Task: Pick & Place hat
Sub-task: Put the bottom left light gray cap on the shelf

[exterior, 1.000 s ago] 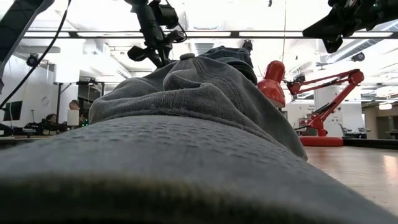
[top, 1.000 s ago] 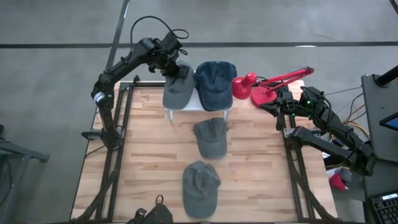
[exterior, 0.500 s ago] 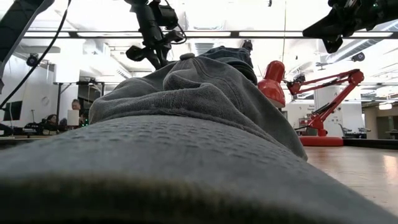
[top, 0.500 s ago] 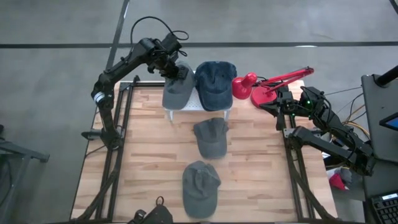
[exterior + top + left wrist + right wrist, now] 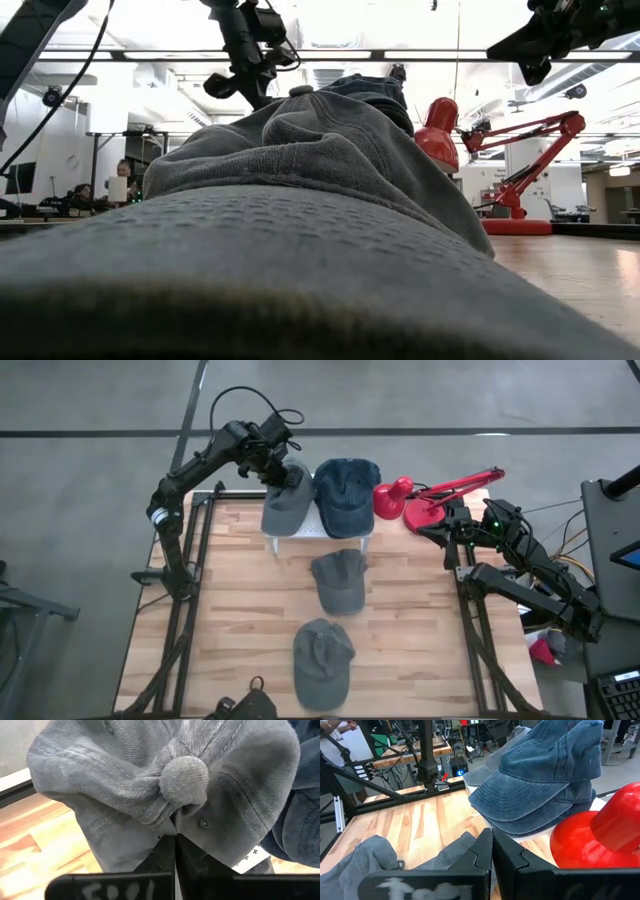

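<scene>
High view recorded: left gripper [image 5: 290, 479], jaws closed on grey cotton cap [image 5: 284, 507] atop white rack [image 5: 312, 531] at table [image 5: 240, 610] rear; right gripper [image 5: 447, 530], jaws closed, empty, beside red lamp [image 5: 420, 500].

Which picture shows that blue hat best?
The high view: the whole blue hat lies on the white stand. The right wrist view shows its side and brim; the left wrist view, an edge; the low view, barely its top.
</scene>
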You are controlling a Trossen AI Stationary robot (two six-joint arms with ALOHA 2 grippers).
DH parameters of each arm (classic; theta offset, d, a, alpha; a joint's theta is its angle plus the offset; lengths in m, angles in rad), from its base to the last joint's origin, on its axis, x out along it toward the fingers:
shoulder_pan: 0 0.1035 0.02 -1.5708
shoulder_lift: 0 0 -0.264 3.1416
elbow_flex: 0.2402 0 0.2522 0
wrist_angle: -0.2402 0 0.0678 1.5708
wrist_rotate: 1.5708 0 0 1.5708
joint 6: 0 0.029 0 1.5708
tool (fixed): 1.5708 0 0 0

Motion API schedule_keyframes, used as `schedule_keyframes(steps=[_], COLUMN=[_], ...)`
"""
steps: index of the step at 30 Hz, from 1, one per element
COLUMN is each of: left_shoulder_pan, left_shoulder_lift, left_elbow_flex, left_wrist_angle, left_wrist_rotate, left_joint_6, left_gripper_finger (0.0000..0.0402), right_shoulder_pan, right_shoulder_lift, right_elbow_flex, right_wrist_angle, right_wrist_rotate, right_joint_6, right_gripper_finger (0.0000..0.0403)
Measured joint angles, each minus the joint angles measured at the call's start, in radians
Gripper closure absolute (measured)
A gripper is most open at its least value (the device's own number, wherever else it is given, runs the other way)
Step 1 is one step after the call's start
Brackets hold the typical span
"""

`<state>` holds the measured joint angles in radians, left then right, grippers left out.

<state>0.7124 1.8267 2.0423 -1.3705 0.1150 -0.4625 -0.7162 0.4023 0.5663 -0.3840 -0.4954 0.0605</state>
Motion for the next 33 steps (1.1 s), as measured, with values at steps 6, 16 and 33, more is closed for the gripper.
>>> schedule_keyframes(steps=[6,16,33], left_shoulder_pan=[0.000,0.000,-0.055], left_shoulder_lift=[0.001,0.001,0.001], left_elbow_flex=[0.037,0.137,0.065], left_wrist_angle=[-0.003,-0.085,-0.086], left_wrist_rotate=[0.016,0.043,0.071], left_joint_6=[-0.041,-0.125,-0.308], left_gripper_finger=[0.0401,0.0401,0.0401], right_shoulder_pan=[0.000,0.000,0.000], right_shoulder_lift=[0.000,0.000,0.000], right_elbow_flex=[0.000,0.000,0.000], right_wrist_angle=[0.000,0.000,0.000], right_wrist_rotate=[0.000,0.000,0.000], right_joint_6=[-0.005,-0.012,-0.034], right_gripper_finger=[0.0394,0.0394,0.0394])
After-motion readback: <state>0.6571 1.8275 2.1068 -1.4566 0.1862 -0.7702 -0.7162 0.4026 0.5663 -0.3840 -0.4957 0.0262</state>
